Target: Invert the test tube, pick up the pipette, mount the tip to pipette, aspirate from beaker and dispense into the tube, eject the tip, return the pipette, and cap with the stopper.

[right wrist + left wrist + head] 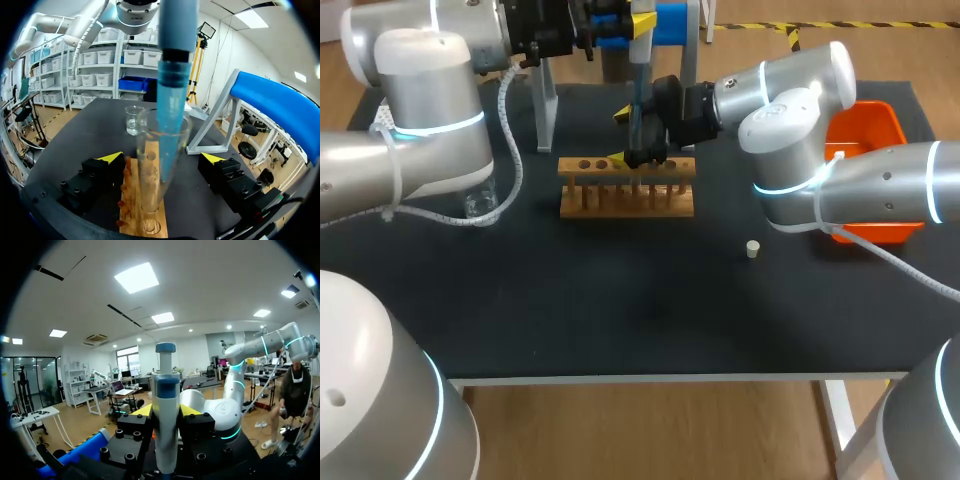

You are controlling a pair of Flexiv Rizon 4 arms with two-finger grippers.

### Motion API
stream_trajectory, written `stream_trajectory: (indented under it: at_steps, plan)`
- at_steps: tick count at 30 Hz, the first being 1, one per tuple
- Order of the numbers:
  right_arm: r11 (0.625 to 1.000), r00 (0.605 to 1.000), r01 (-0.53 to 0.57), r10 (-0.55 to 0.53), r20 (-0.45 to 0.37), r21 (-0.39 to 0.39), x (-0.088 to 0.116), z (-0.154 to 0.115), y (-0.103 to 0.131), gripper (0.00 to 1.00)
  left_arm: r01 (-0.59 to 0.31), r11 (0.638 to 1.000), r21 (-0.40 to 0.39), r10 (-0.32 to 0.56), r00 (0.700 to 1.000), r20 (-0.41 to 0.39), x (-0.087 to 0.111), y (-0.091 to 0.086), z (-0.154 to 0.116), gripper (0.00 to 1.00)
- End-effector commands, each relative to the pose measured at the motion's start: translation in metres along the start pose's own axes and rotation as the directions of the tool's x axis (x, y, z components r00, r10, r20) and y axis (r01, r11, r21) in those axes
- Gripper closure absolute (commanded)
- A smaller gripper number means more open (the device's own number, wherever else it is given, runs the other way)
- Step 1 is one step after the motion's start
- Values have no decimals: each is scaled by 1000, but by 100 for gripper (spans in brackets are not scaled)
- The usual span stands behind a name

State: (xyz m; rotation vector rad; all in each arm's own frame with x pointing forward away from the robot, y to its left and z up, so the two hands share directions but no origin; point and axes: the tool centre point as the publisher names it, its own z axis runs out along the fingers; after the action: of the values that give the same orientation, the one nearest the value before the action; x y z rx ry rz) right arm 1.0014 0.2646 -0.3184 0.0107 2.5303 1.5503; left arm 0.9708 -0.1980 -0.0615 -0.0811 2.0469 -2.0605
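The left gripper [166,412] is pinching the pipette [166,390] tight, one yellow finger on each side, and holds it standing straight up. In the head view it sits at the top middle of the frame, and the pipette hangs down from it. The pipette's blue tip [169,140] pokes down into the open mouth of the test tube [150,170]. The tube stands upright in the wooden rack [625,195], a little above the middle of the frame. The right gripper [162,157] is spread wide, with the tube between its fingers, and neither finger touches the glass. The right arm [800,100] comes in from the right side of the frame. The small stopper [752,249] lies alone on the black table [620,320], right of the middle. The beaker [480,205] stands at the left, partly behind the left arm [430,110]. An orange bin [875,125] sits at the right edge.
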Motion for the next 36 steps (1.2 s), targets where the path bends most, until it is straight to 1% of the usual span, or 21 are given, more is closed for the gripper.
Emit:
stream_trajectory:
  at_steps: [1, 22, 36]
  plan:
    - [1000, 1000, 0, 0, 1, 3, 0, 0, 0, 0, -4, 1000, 0, 4, 1000, 9, 3, -3, 0, 100]
    - [1000, 1000, 0, 0, 1, 3, 0, 0, 0, 0, -26, 1000, -2, 27, 999, 24, 10, -14, 0, 100]
    - [1000, 1000, 0, 0, 1, 3, 0, 0, 0, 0, -37, 999, -12, 37, 999, 27, 8, -24, 0, 100]
